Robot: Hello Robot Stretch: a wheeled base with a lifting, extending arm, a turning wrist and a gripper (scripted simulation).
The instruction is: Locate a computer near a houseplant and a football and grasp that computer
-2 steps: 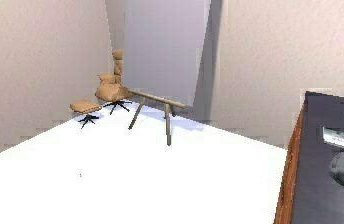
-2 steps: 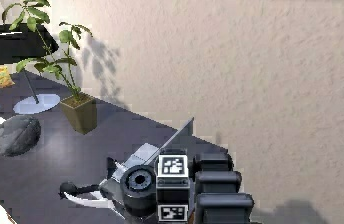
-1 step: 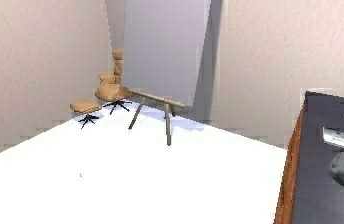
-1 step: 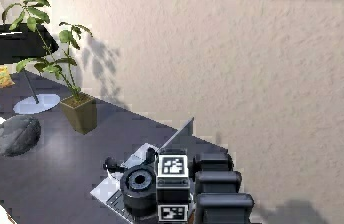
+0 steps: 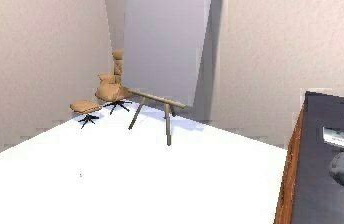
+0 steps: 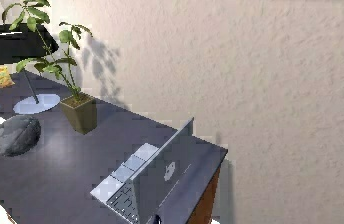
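Gripper: can't tell its state or whether it holds anything. Computer point(image 6: 152, 172) is an open laptop on the dark bench point(image 6: 75, 160), at the end by the wall. Potted houseplant point(image 6: 68, 75) stands near it, with a dark grey rounded blob point(image 6: 17, 135) just beyond.

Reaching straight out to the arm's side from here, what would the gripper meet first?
Most likely the open laptop, standing on the dark desk at the arm side view's bottom middle, in the arm's line. Height is unclear; the gripper might pass above the lid toward the wall.
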